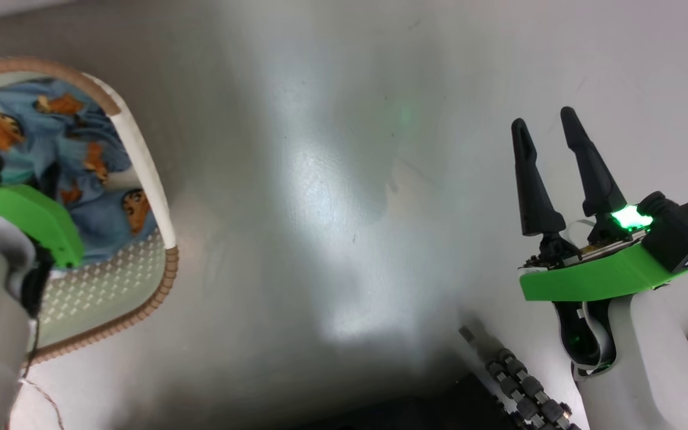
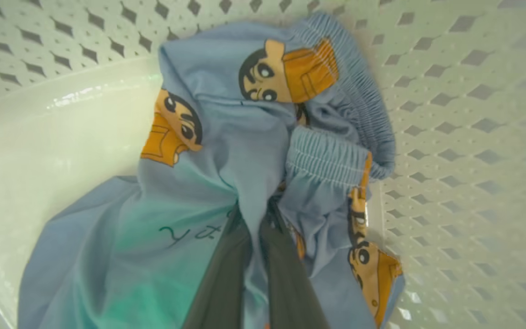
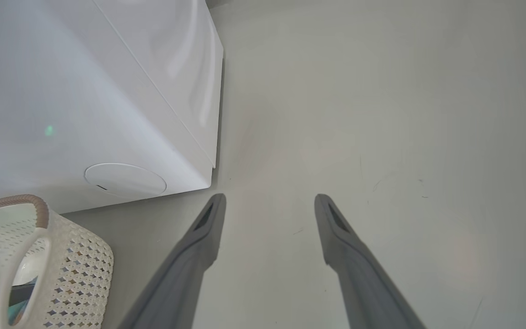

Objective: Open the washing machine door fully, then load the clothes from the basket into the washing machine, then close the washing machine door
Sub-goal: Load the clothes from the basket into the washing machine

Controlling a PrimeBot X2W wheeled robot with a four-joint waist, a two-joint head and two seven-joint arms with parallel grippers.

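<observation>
The cream perforated basket [image 1: 162, 239] with its brown rim stands on the floor at the left. Inside it lie the clothes [image 1: 90, 155], blue fabric with orange cartoon prints. My left arm reaches down into the basket. In the left wrist view my left gripper [image 2: 256, 214] is shut on a fold of the clothes [image 2: 226, 151], its dark fingers [image 2: 219, 278] pressed together in the cloth. My right gripper [image 1: 547, 128] hangs open over bare floor at the right, holding nothing. The washing machine [image 3: 62, 91] shows its white lower corner and round service flap [image 3: 125, 179]. The washing machine door is out of view.
Grey glossy floor [image 1: 332, 209] spreads between the basket and my right arm. A dark ribbed cable chain [image 1: 523, 388] of my base lies at the bottom. In the right wrist view the basket [image 3: 76, 269] stands just in front of the machine.
</observation>
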